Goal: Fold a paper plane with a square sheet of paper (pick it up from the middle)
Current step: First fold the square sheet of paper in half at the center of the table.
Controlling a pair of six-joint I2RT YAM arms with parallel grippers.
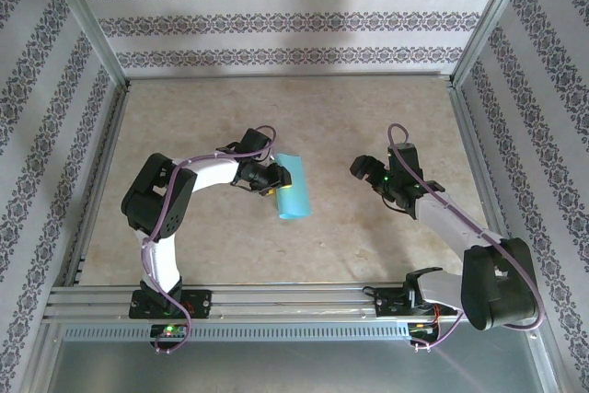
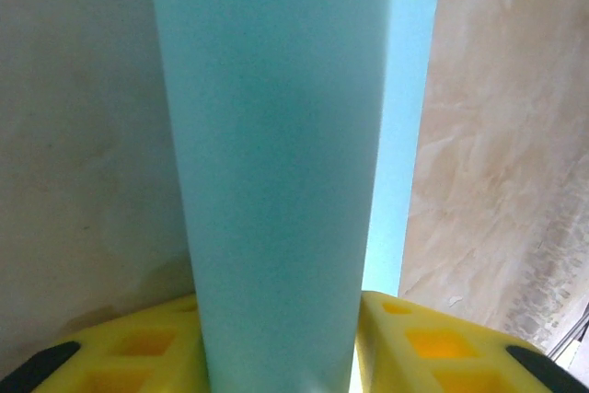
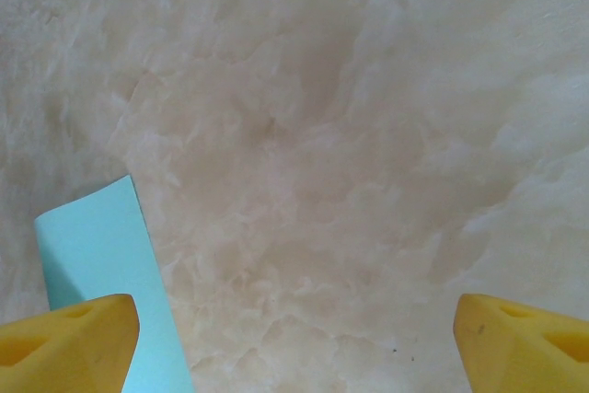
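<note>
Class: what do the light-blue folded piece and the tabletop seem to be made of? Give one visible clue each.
The paper plane: thin matte paper, probably; flat even colour, sharp straight folded edges, no shine. The table: beige, marble-patterned, smooth surface; real stone or printed laminate cannot be told.

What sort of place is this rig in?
Probably a lab test cell, not a home: aluminium frame posts, patterned-wallpaper walls boxing in a marble-look table, and a mounting rail along its near edge.
</note>
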